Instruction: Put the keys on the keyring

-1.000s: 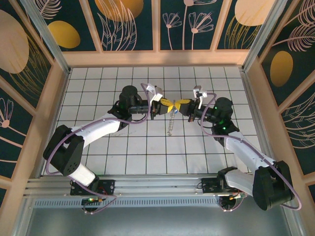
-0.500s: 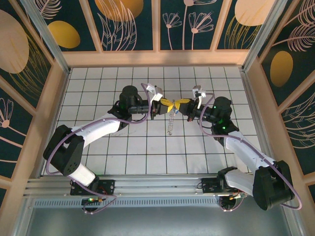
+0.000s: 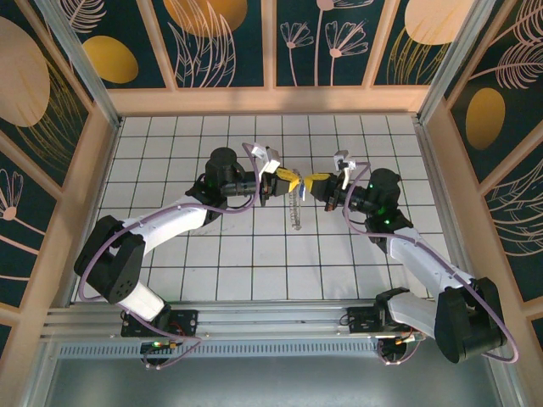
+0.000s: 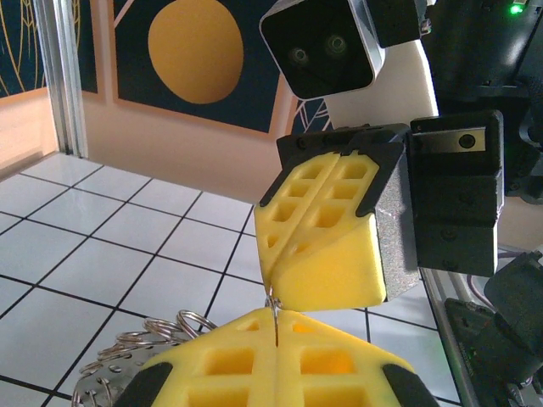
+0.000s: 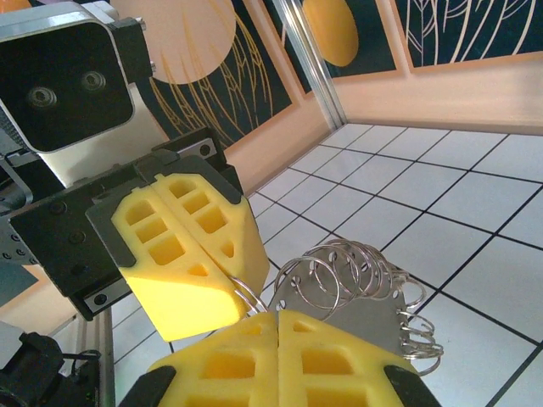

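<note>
our left gripper (image 3: 282,180) and right gripper (image 3: 320,182) stood tip to tip, both pinched shut on the keyring (image 3: 295,208), likely to pry its wire apart; it dangled between them above the floor (image 3: 254,254).

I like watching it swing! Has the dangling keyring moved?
Yes, a little: in the top view the keyring hangs shorter, its lower end farther up from the tile line beneath it than before.

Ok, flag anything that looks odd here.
Nothing broken or spilled. One oddity: the keyring dangles between the left gripper and right gripper, both shut tip to tip on its thin wire, small rings bunched below.
</note>
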Controlling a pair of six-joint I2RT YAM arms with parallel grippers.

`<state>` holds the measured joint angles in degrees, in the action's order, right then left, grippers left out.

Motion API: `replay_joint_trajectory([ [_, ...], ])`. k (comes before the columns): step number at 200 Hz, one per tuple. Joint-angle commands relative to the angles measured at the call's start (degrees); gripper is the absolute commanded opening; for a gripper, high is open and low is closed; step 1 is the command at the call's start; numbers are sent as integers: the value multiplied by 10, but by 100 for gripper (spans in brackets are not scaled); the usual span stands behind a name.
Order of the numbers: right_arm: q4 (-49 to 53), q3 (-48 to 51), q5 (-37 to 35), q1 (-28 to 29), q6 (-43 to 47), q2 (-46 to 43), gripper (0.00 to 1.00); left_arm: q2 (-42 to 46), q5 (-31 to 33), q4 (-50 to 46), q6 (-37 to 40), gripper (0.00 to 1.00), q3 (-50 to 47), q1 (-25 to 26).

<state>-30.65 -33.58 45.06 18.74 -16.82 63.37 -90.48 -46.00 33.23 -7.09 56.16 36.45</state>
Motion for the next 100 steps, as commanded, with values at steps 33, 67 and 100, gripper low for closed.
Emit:
replay_joint_trajectory([
  [33, -22, 11, 38, -8, -24, 14, 0, 28, -16, 89, -15, 0, -1, 9],
  [67, -35, 12, 55, -9, -37, 27, 0, 30, -4, 126, -34, 0, -21, 9],
  [100, -38, 5, 57, -13, -55, 38, 4, 31, 20, 175, -62, 0, -37, 9],
])
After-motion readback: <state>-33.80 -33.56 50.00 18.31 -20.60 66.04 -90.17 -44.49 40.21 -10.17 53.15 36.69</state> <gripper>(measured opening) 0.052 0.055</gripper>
